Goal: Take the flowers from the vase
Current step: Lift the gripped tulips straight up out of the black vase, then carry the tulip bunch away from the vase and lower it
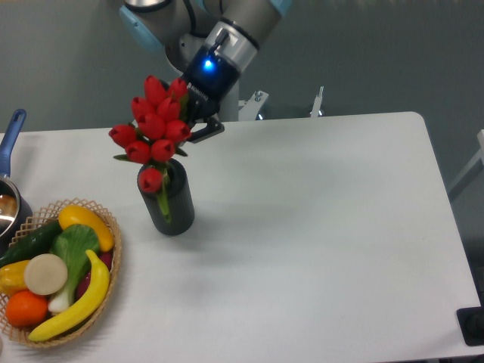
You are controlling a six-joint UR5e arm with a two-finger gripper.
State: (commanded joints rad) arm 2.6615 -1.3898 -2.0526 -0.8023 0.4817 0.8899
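Note:
The flowers (154,128), a bunch of red tulip buds with green stems, hang above the dark grey ribbed vase (172,206), with the lowest bud and a leaf still over its mouth. My gripper (190,125) is shut on the flowers just behind the buds, its blue light showing on the wrist. The vase stands upright on the white table (318,227), left of centre. The buds hide the fingertips.
A wicker basket (106,291) of fruit and vegetables sits at the front left. A blue-handled metal pot (9,193) shows at the left edge. Metal fixtures (318,102) stand at the table's back edge.

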